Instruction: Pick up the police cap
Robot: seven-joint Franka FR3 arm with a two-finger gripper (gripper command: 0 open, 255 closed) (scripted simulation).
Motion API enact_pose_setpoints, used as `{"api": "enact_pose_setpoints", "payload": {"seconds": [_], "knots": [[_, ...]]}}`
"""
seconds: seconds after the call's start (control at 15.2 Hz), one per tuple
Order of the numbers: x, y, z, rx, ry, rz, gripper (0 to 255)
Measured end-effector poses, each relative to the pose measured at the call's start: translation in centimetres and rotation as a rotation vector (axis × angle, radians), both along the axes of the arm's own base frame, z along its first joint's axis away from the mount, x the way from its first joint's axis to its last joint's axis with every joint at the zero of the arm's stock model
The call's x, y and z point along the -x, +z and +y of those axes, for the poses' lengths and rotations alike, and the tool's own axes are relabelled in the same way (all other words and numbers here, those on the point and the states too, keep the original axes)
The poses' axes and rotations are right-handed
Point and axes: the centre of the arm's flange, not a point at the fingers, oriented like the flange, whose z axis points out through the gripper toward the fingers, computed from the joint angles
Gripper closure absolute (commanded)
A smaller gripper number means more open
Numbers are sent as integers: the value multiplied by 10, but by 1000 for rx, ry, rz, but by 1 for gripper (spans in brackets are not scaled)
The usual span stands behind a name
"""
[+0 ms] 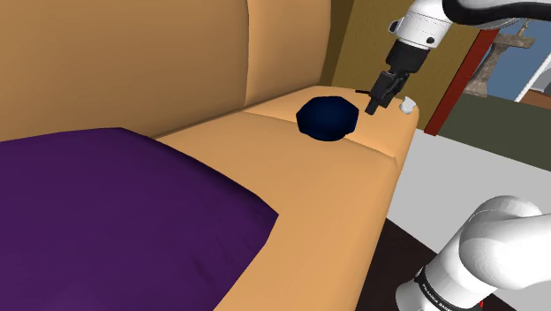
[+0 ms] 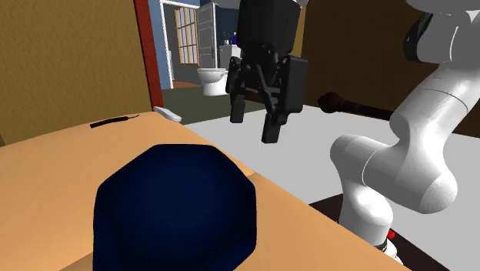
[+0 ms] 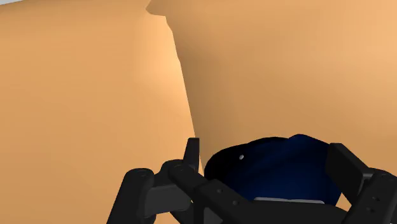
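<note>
The sofa [image 1: 353,177] is a plain orange-tan one, with two back cushions and a seam down the seat. A purple blanket [image 1: 106,212] covers the seat at the shoulder view's lower left, well apart from everything else. My arm [image 2: 415,154] rises white from the second exterior view's right and bends over the sofa's [image 2: 46,169] end.

The cap [image 1: 326,117] is dark navy, rounded and many-sided on top. It lies flat on the bare seat near the sofa's far end, just beyond the seam in the shoulder view. In the second exterior view the cap [image 2: 173,212] sits low in the foreground.

My hand [image 1: 380,102] hangs in the air just beside the cap, to the shoulder view's right of it and a little higher, over the corner of the seat. It points down at a tilt. In the second exterior view the hand [image 2: 254,123] is above and behind the cap, with clear air between them. My fingers [image 2: 271,135] stand apart with nothing gripped.

Along the hand [image 3: 267,156] in the wrist view, the cap [image 3: 280,172] lies below, framed between the two fingers and touched by neither, with the sofa [image 3: 83,95] beyond it.

A small white thing [image 1: 406,106] rests on the seat's corner, near my fingertips in the shoulder view. A thin black strip [image 2: 111,121] lies on the seat beyond the cap.
</note>
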Motion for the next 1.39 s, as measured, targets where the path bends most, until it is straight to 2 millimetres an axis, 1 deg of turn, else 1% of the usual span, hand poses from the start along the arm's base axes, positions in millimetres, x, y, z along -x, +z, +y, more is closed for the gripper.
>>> {"api": "enact_pose_setpoints", "payload": {"seconds": [0.07,0.13,0.2,0.26,0.33,0.4,0.46,0.59,0.92,0.99,1.39], "knots": [[0,0,0,0,0,0,0],[-11,4,-16,-80,-13,36,0],[-29,2,-43,-234,-37,104,0],[-49,-9,-72,-420,-68,187,0],[-69,-26,-100,-622,-102,278,0],[-84,-44,-124,-799,-128,351,0],[-91,-57,-135,-893,-139,382,0],[-97,-72,-144,-963,-146,400,0],[-99,-97,-145,-988,-147,405,0],[-99,-99,-146,-988,-147,405,255],[-98,-101,-146,-989,-147,404,255]]}}
